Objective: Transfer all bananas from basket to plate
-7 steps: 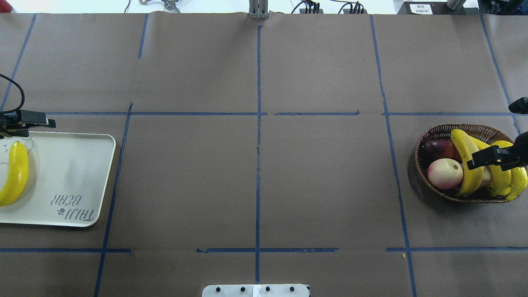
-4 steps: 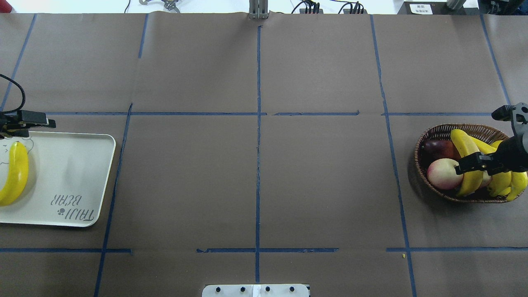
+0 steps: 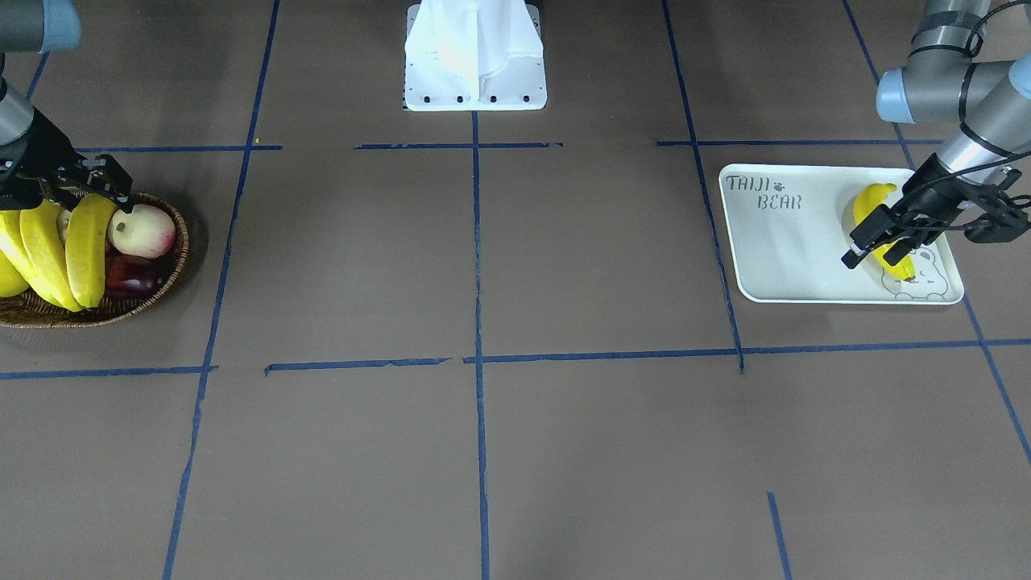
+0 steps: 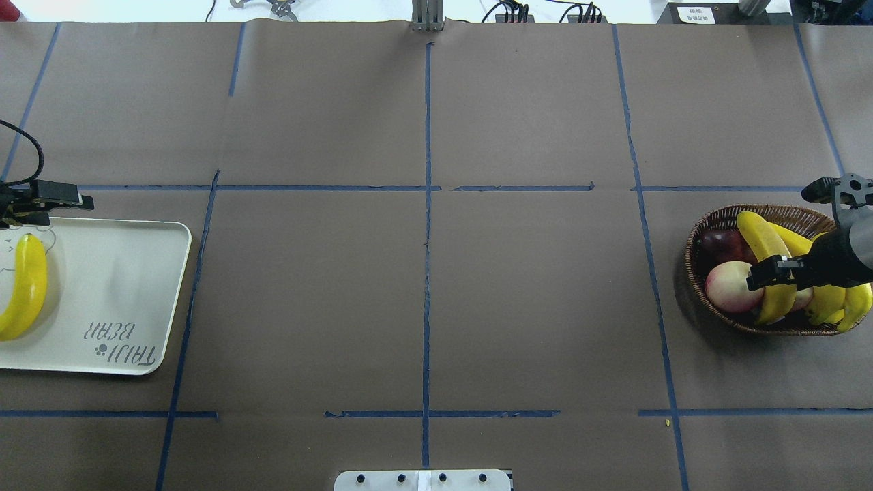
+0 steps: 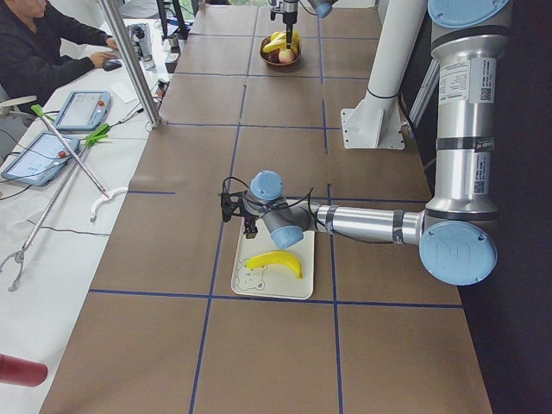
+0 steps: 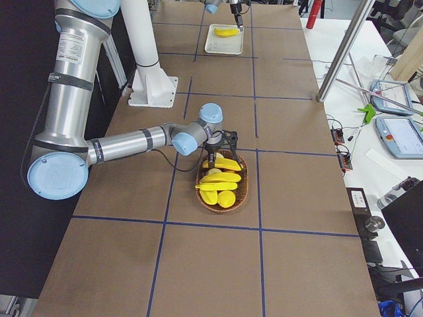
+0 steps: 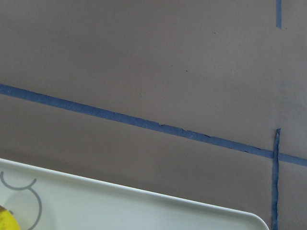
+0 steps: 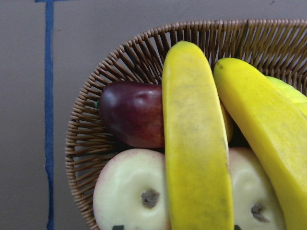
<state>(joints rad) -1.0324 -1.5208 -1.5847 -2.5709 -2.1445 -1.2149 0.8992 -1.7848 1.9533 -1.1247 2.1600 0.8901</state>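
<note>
1. One banana (image 4: 24,286) is laid crosswise on the plate (image 4: 123,273), at the end away from the "TAIJI BEAR" lettering, beside the printed bear face.
2. The plate is set flat on the table (image 4: 423,286) on the robot's left side.
3. The left gripper (image 3: 930,229) is held above the bear-face end of the plate. Its jaws are spread wide and nothing is gripped.
4. The other bananas (image 4: 764,239) are piled in the basket (image 4: 723,215), which is placed at the robot's far right.
5. A dark red fruit (image 4: 719,244) and a pale pink fruit (image 4: 730,288) are also kept in the basket, partly under the frontmost banana.
6. The right gripper (image 4: 777,281) is positioned over the basket with its jaws wide apart, one on each side of the frontmost banana. Nothing is clamped, and contact with the fruit cannot be judged.
</note>
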